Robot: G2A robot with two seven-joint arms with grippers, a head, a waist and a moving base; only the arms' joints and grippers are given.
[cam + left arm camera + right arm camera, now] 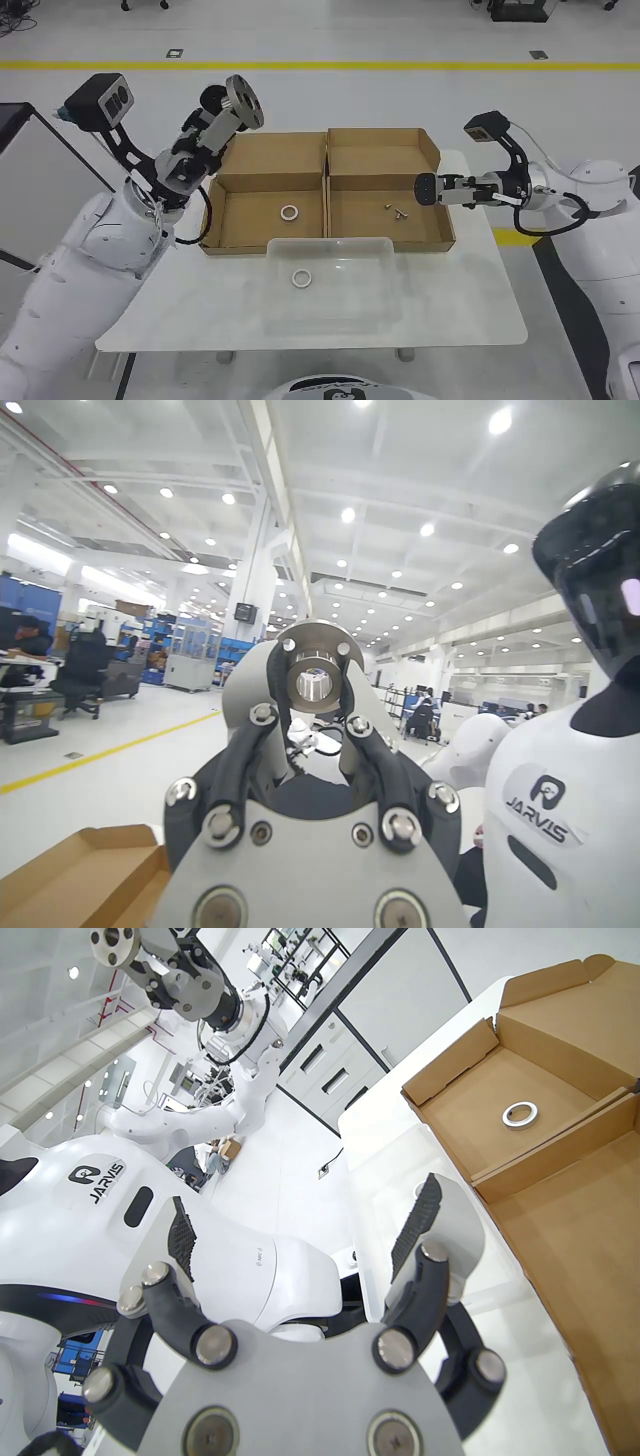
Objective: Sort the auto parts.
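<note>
Above the left cardboard box (262, 160), the left gripper (228, 105) had its jaws pinching a metal flange (243, 103) well clear of the surface (480, 300), apparently for sorting, while the right gripper (424, 189) hung beside the right box (370, 222), jaws spread and holding nothing.

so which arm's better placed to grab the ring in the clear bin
Probably right: the right gripper is open and empty, while the left gripper is raised, shut on a metal flange.
</note>
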